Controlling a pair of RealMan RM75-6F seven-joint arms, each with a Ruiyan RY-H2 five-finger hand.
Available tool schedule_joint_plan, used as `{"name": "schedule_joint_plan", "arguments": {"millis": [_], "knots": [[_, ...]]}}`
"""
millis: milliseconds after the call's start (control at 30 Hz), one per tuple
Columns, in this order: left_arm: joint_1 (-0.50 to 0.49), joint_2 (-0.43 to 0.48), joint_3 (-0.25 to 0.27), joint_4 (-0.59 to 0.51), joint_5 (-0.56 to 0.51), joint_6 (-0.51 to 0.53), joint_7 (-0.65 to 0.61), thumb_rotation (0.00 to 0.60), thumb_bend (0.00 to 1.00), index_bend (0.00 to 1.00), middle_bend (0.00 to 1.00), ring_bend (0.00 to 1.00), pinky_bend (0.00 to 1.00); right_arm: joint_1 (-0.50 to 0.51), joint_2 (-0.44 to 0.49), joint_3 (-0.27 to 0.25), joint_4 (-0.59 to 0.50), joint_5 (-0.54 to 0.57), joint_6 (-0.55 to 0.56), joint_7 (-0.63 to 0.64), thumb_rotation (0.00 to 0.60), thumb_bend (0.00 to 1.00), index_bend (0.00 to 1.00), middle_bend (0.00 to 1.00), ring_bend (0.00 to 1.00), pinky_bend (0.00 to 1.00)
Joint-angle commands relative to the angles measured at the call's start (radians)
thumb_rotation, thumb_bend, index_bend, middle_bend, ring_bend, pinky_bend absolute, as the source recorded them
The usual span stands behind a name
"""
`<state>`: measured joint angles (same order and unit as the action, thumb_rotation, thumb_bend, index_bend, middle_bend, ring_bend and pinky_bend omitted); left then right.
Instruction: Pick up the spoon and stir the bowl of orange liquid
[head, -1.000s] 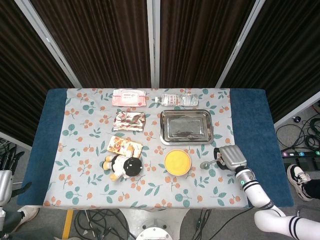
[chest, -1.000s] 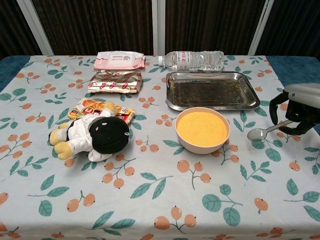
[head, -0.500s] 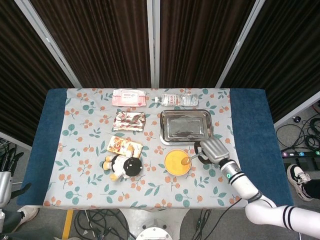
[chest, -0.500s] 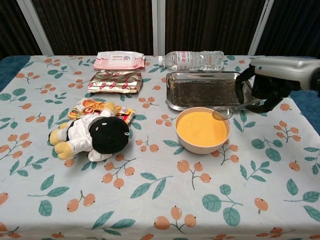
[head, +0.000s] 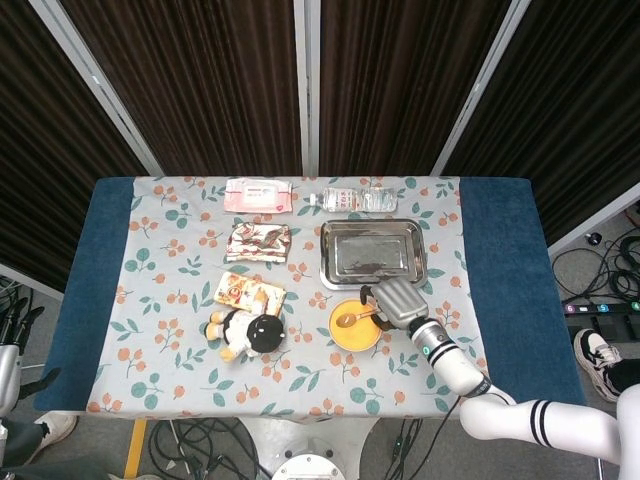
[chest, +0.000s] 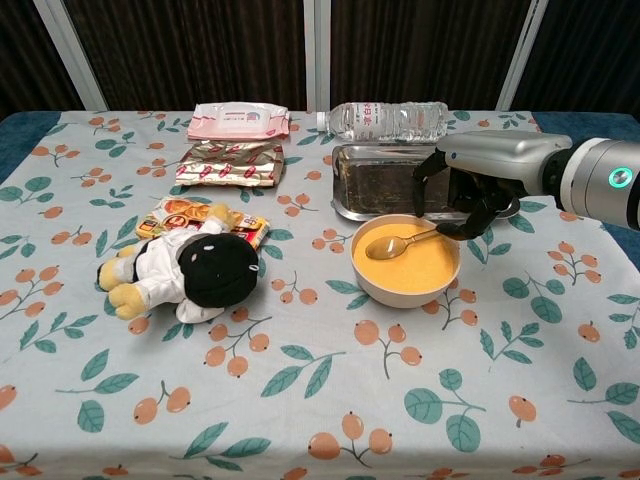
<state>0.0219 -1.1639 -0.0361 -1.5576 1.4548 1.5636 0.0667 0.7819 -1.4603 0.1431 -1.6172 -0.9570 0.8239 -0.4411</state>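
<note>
A beige bowl (chest: 375, 289) (head: 340, 343) of orange liquid sits right of the table's centre. My right hand (chest: 472, 190) (head: 397, 303) hovers just over the bowl's far right rim and grips the handle of a metal spoon (chest: 397, 244) (head: 350, 319). The spoon slants down to the left, its head lying in the orange liquid near the bowl's middle. My left hand shows only at the far left edge of the head view.
A steel tray (chest: 385, 187) lies right behind the bowl, with a water bottle (chest: 385, 121) on its side beyond it. Left of the bowl are a plush toy (chest: 185, 268), a snack packet (chest: 185, 213), a foil bag (chest: 230, 162) and a pink wipes pack (chest: 238, 120).
My right hand carried the spoon from the table at the right, up and leftward over the bowl. The spoon's head moved from the cloth, past the rim, into the liquid.
</note>
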Motion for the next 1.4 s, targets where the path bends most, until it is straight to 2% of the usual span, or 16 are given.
{"name": "schedule_joint_plan", "arguments": {"millis": [33, 167, 400, 867, 1400], "knots": [[0.000, 0.000, -0.001, 0.001, 0.001, 0.001, -0.001, 0.600, 0.06, 0.21, 0.14, 0.12, 0.13, 0.003, 0.008, -0.006, -0.010, 0.000, 0.005, -0.002, 0.600, 0.32, 0.34, 0.97, 1.00, 1.00], [0.002, 0.001, -0.002, 0.001, 0.002, 0.005, -0.003, 0.600, 0.06, 0.21, 0.14, 0.12, 0.13, 0.001, 0.029, -0.008, -0.028, -0.026, 0.025, 0.008, 0.600, 0.28, 0.33, 0.97, 1.00, 1.00], [0.003, -0.001, -0.002, 0.000, 0.003, 0.005, -0.003, 0.600, 0.06, 0.21, 0.14, 0.12, 0.13, 0.011, 0.050, -0.028, -0.037, -0.040, 0.036, -0.025, 0.600, 0.28, 0.44, 0.99, 1.00, 1.00], [0.007, -0.008, 0.000, 0.015, 0.000, 0.001, -0.015, 0.600, 0.06, 0.21, 0.14, 0.12, 0.13, 0.029, -0.015, -0.053, 0.020, 0.010, 0.046, -0.062, 0.600, 0.28, 0.46, 0.99, 1.00, 1.00], [0.012, -0.012, 0.000, 0.026, -0.002, 0.002, -0.025, 0.600, 0.06, 0.21, 0.14, 0.12, 0.13, 0.044, -0.031, -0.060, 0.033, 0.030, 0.048, -0.073, 0.600, 0.32, 0.50, 0.99, 1.00, 1.00]]}}
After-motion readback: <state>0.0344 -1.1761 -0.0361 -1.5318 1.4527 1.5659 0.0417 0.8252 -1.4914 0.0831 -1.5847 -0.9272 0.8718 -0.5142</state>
